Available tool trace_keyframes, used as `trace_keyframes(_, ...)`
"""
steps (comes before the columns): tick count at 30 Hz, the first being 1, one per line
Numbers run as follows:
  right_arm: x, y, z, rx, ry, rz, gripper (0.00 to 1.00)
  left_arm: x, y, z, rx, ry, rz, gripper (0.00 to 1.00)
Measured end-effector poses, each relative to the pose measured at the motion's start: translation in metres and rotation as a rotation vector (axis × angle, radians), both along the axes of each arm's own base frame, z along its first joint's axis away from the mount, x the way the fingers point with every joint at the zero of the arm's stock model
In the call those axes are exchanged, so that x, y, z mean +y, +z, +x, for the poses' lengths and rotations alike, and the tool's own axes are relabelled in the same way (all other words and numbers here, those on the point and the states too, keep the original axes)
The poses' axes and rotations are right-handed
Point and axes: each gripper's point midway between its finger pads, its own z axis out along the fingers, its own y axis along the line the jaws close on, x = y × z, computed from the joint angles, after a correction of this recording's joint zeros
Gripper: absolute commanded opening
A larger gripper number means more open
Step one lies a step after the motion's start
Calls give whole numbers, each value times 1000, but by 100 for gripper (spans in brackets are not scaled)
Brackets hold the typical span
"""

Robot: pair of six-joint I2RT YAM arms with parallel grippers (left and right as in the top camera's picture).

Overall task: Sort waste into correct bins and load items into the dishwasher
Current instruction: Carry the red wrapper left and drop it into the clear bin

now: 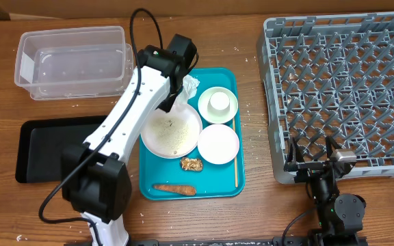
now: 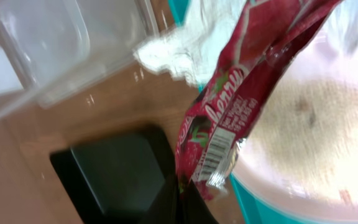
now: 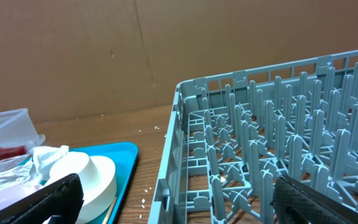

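My left gripper (image 1: 178,80) is over the teal tray's (image 1: 149,174) back left corner, shut on a red snack wrapper (image 2: 229,106) that hangs from its fingers (image 2: 185,202). A crumpled white tissue (image 1: 191,86) lies beside it. On the tray are a large crumb-covered plate (image 1: 172,131), a small plate (image 1: 218,144), a cup on a saucer (image 1: 218,102), a chopstick (image 1: 236,156), a carrot (image 1: 174,189) and a brown food piece (image 1: 191,164). My right gripper (image 1: 314,156) is open and empty at the front left edge of the grey dish rack (image 1: 347,89).
A clear plastic container (image 1: 74,61) stands at the back left and a black bin (image 1: 46,147) lies left of the tray, both visible in the left wrist view (image 2: 36,50) (image 2: 117,174). The left arm crosses over the black bin's right end.
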Motion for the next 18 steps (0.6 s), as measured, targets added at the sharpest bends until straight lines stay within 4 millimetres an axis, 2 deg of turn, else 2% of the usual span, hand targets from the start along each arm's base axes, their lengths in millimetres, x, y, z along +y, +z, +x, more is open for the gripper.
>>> trace_keyframes(3,0,0,0,0,1,0,100,-1,-1,-17,66,12,-23,4)
trace_keyframes(7,0,0,0,0,0,0,100,-1,-1,-20,58,58,-37,4)
trace_keyframes(14,0,0,0,0,1,0,100,-8,6,2,-68,125,-87,4)
trace_keyframes(18,0,0,0,0,1,0,100,-10,38,34,-218,158,-147,4)
